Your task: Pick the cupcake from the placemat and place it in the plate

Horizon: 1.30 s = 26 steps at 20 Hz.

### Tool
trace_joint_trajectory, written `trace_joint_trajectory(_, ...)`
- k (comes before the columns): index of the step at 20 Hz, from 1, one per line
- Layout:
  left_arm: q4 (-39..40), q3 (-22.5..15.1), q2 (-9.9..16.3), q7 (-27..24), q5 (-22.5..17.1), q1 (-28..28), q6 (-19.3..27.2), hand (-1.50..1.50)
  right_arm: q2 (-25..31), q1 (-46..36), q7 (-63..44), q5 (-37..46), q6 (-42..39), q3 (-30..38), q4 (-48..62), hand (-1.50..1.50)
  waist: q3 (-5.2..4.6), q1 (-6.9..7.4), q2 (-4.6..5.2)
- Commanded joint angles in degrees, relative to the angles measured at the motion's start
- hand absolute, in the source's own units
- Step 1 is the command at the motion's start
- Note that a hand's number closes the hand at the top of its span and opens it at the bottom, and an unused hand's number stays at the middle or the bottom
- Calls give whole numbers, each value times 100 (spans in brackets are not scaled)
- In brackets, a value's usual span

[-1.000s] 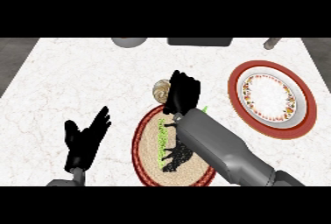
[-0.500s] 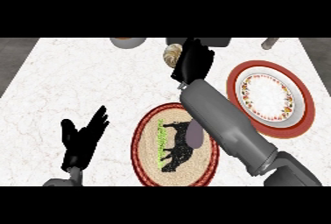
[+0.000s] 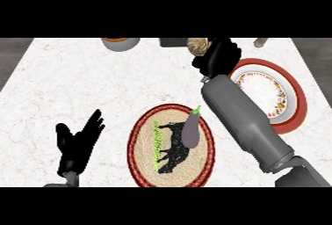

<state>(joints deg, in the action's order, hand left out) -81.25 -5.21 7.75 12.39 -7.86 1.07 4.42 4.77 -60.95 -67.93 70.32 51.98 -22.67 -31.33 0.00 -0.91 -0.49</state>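
Head view: right hand (image 3: 219, 57) holds cupcake (image 3: 198, 45) beside plate (image 3: 292, 115) rim

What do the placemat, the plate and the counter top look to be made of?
Placemat: seemingly woven fibre, matte; tan grainy field, red braided rim, black animal print. Plate: probably glazed ceramic; smooth white centre, red rim, patterned ring. Counter top: marble-like stone, white with faint veins.

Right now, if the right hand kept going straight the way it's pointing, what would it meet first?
Probably the dark object at the counter's far edge: the right hand, curled round the cupcake, points up-left toward it. Depth is unclear, so it might pass above.
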Motion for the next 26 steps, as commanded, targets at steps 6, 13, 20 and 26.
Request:
trace_joint_trajectory(6,94,106,-18,-235,-86,196,-62,0,663,793,-1461,1285,1625,987,237,150,-7,-56,32)
trace_joint_trajectory(13,-40,11,1,66,-9,-59,-61,0,1164,1759,-712,1364,2482,1987,78,150,7,34,64)
trace_joint_trajectory(20,-27,-94,-112,68,55,-184,-132,0,1506,1907,219,690,2801,2562,330,150,8,175,90)
trace_joint_trajectory(26,-139,-145,-183,27,102,-49,-47,0,1332,2131,890,-1149,1158,2546,415,-150,34,240,118)
